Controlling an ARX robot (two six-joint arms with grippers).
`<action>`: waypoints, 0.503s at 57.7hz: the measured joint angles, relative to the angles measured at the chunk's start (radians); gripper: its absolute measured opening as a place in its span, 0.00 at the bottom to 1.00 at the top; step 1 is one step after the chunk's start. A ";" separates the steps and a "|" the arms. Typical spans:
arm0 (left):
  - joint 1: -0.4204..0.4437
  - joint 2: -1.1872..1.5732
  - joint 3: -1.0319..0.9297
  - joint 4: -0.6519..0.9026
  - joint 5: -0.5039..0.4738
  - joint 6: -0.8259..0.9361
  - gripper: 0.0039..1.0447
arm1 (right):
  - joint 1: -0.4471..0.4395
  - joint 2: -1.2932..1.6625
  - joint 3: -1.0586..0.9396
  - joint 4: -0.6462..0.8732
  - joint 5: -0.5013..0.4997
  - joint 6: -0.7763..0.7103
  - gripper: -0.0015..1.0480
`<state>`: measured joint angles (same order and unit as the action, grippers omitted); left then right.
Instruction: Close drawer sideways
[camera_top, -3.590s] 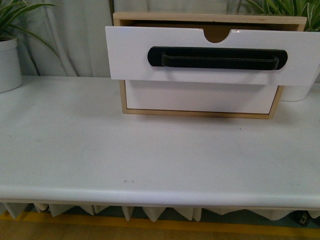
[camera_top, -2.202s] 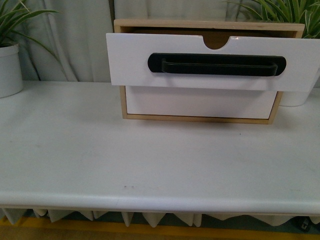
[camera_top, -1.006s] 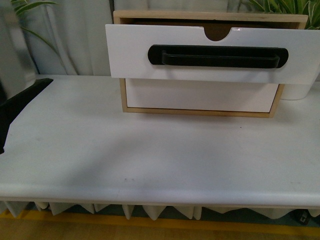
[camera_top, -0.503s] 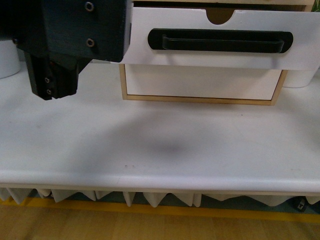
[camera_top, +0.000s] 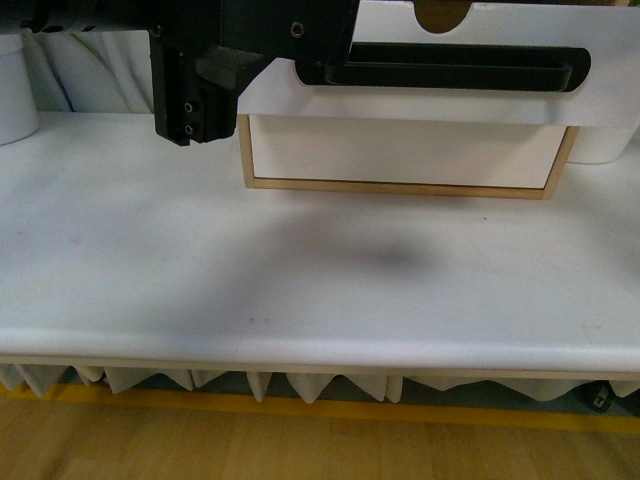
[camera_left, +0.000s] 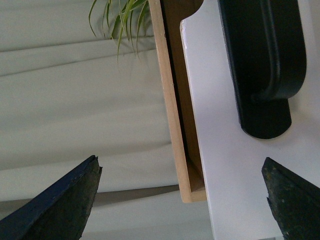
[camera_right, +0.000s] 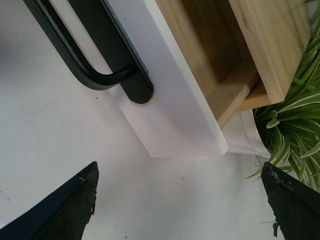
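The drawer (camera_top: 470, 100) has a white front with a long black handle (camera_top: 470, 68) and stands pulled out of the wood-framed cabinet (camera_top: 400, 188). My left arm (camera_top: 200, 90) covers the drawer front's left end in the front view. In the left wrist view my left gripper (camera_left: 180, 200) is open, with the drawer front (camera_left: 235, 165), the handle's end (camera_left: 265, 60) and the cabinet's edge (camera_left: 172, 115) between its fingers, apart from them. My right gripper (camera_right: 179, 200) is open above the table, short of the drawer front's other end (camera_right: 170, 115) and the handle (camera_right: 100, 55).
A plain white lower drawer (camera_top: 400, 150) sits shut in the cabinet. White plant pots stand at the back left (camera_top: 15, 90) and back right (camera_top: 605, 145). The plant (camera_right: 295, 125) and its pot (camera_right: 245, 135) are close to the drawer's right end. A curtain hangs behind.
My left arm has come in from the left and moved right, up to the drawer front's left end. The drawer now sits higher in the front view and stands pulled out as before.
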<state>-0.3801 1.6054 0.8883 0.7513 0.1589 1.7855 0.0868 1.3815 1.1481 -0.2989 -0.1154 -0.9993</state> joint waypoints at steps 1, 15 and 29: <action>-0.001 0.003 0.004 -0.001 0.000 0.000 0.94 | -0.002 0.002 0.002 0.000 0.000 -0.001 0.91; -0.005 0.032 0.040 -0.007 -0.003 0.002 0.94 | -0.018 0.032 0.034 0.001 -0.008 -0.003 0.91; -0.002 0.065 0.082 -0.024 -0.001 0.002 0.94 | -0.023 0.079 0.071 0.002 -0.022 -0.008 0.91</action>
<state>-0.3817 1.6707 0.9699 0.7269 0.1581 1.7878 0.0643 1.4605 1.2190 -0.2974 -0.1375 -1.0073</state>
